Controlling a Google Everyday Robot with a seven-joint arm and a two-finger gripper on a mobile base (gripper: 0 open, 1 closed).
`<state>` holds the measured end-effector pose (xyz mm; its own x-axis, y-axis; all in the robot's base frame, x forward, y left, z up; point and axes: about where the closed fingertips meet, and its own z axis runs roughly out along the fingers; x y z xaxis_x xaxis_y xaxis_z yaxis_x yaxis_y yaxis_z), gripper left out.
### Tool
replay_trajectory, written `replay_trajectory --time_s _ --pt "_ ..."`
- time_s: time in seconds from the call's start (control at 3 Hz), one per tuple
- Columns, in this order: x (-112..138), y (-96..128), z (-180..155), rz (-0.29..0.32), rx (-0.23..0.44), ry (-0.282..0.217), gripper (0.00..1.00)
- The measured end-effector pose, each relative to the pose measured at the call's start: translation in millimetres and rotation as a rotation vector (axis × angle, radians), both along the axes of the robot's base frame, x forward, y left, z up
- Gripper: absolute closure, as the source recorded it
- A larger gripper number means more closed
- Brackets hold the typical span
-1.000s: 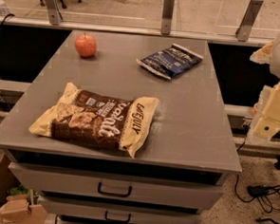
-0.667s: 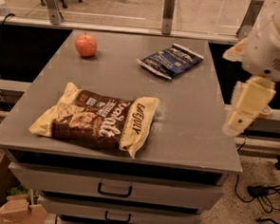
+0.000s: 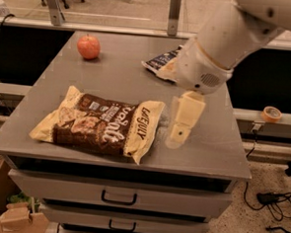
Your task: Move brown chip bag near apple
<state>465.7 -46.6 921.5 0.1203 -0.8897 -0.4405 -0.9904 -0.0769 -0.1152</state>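
Note:
The brown chip bag (image 3: 100,122) lies flat on the front left of the grey cabinet top (image 3: 123,82), dark brown in the middle with white script and cream-yellow ends. The red-orange apple (image 3: 88,46) sits at the back left, well apart from the bag. My gripper (image 3: 180,128) hangs from the white arm just right of the bag's right end, low over the cabinet top and holding nothing. It points down toward the surface.
A dark blue bag (image 3: 161,61) lies at the back right, partly hidden behind my arm. The cabinet has drawers (image 3: 118,198) below. A tape roll (image 3: 271,114) rests on a ledge to the right. Cables lie on the floor at the right.
My arm has swung in from the right edge to over the cabinet top, and the gripper now hangs right beside the brown chip bag. Bags and apple have not moved.

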Motion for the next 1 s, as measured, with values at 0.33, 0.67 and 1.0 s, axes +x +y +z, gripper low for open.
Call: replay_trajectory --time_s 0.33,0.67,1.0 --pt "-8.4 45.3 -22.2 0.103 0.057 0.037 0.0" --pt "-15.1 82.7 -40.9 0.174 0.104 0.054 0.0" --pt "-11.9 103.6 -58.4 0.195 0.13 0.061 0.0"
